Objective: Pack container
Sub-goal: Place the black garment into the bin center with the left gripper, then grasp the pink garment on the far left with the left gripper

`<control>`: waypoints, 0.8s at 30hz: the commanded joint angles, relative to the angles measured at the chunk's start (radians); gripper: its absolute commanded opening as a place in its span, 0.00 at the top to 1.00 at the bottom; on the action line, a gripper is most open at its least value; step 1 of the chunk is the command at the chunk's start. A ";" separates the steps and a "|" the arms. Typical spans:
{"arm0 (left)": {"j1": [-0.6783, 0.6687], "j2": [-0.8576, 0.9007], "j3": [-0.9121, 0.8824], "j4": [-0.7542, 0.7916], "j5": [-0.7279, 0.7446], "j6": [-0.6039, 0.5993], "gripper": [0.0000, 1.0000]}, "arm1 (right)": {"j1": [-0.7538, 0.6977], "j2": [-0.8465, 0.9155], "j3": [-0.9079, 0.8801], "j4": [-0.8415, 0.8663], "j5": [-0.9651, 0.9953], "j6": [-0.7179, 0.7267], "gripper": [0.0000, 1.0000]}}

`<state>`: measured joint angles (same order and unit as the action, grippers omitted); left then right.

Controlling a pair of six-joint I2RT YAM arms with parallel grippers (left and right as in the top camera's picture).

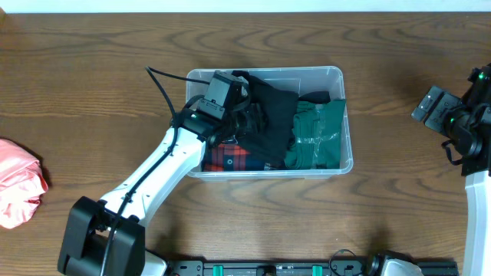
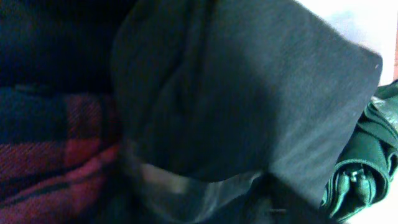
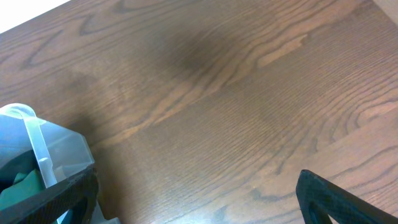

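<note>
The container (image 1: 344, 115), a clear plastic bin, stands mid-table and holds a red plaid cloth (image 1: 230, 159), a black garment (image 1: 276, 115) and a green garment (image 1: 316, 134). My left gripper (image 1: 244, 123) is down inside the container, pressed into the black garment (image 2: 249, 93). In the left wrist view dark cloth fills the frame and hides the fingers, with plaid (image 2: 56, 162) at the left and green (image 2: 367, 155) at the right. My right gripper (image 3: 199, 202) is open and empty over bare table, right of the container's corner (image 3: 43, 149); it also shows in the overhead view (image 1: 433, 107).
A crumpled pink garment (image 1: 19, 184) lies at the table's left edge. Wooden tabletop (image 1: 92, 69) surrounds the container. A black rail (image 1: 307, 267) with the arm bases runs along the front edge.
</note>
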<state>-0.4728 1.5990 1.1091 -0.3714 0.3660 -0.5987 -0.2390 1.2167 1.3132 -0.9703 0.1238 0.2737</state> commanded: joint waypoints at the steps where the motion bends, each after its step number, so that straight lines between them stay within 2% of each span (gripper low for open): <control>1: 0.032 -0.051 0.013 -0.009 -0.039 0.077 0.04 | -0.002 0.001 -0.001 -0.003 -0.005 -0.013 0.01; 6: 0.117 -0.266 0.018 -0.051 -0.159 0.203 0.02 | -0.002 0.001 -0.001 -0.003 -0.005 -0.020 0.01; 10: 0.302 -0.422 0.018 -0.148 -0.296 0.206 0.02 | -0.002 0.001 -0.001 -0.003 -0.005 -0.020 0.01; 16: 0.793 -0.459 0.014 -0.256 -0.329 0.205 0.02 | -0.002 0.001 -0.001 -0.003 -0.005 -0.020 0.01; 22: 1.276 -0.315 0.010 -0.219 -0.328 0.168 0.02 | -0.002 0.001 -0.001 -0.003 -0.005 -0.021 0.01; 24: 1.390 -0.246 0.010 -0.175 -0.317 0.153 0.02 | -0.002 0.001 -0.001 -0.003 -0.005 -0.021 0.01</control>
<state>0.7528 1.2640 1.1191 -0.5808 0.0589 -0.4225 -0.2390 1.2171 1.3132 -0.9722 0.1226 0.2668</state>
